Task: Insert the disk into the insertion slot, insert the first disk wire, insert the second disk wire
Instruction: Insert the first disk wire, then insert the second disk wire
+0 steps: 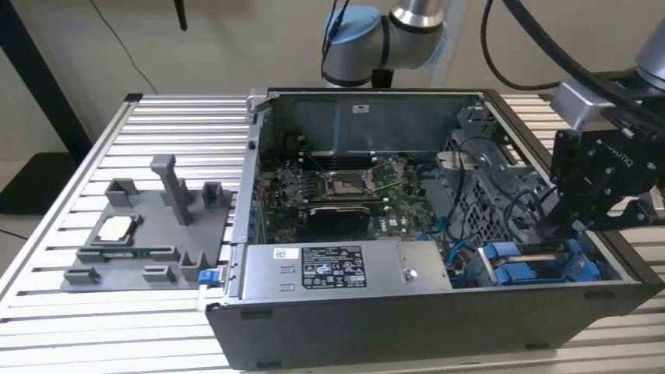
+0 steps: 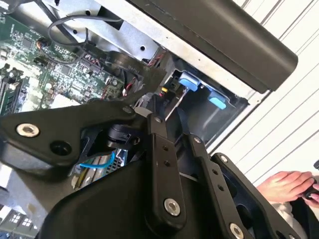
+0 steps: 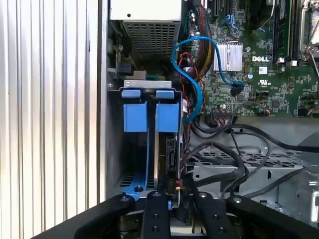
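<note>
— Position of the disk (image 3: 168, 149)?
— It is seen on edge in the drive bay of the open computer case (image 1: 416, 331), framed by a blue carrier (image 3: 167, 117), just beside a second blue carrier (image 3: 134, 117).
— And the tool (image 3: 175, 196)?
— It is lowered into that bay, at the disk's exposed edge. A small black connector (image 3: 175, 185) is seen at its tip; the tool is partly open.
— Anything else?
— A blue cable (image 3: 192, 64) is looped beside the motherboard (image 3: 264, 64). The case is set on the slatted bench (image 1: 62, 327).
</note>
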### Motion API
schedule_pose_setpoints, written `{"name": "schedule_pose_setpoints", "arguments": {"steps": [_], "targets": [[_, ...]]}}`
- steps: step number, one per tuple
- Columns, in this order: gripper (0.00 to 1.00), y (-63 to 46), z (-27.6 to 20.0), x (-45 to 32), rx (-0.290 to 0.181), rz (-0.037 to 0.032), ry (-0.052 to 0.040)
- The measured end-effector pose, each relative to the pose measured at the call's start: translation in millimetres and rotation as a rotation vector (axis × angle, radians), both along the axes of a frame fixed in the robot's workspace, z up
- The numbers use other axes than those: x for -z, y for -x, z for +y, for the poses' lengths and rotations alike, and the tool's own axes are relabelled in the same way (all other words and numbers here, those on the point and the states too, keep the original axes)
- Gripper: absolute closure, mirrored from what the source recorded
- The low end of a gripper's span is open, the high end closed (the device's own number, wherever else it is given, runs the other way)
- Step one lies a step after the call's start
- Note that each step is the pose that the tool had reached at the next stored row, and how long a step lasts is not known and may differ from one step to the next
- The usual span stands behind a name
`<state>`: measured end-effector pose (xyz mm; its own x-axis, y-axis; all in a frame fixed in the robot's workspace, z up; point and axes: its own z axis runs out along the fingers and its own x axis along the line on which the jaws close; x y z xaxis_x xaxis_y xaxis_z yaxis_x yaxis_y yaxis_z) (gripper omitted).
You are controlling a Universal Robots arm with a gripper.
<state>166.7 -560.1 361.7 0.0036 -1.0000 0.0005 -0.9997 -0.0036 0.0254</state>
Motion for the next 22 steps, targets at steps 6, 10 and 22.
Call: {"name": "schedule_pose_setpoints", "arguments": {"steps": [6,10,22], "targets": [[0.73,0.0,0.0,-12.9,0.000,0.0009,-0.0001],[0.73,0.0,0.0,-14.3,0.000,0.0009,-0.0001],[0.73,-0.5,0.0,-15.7,0.000,0.0010,0.0002]]}}
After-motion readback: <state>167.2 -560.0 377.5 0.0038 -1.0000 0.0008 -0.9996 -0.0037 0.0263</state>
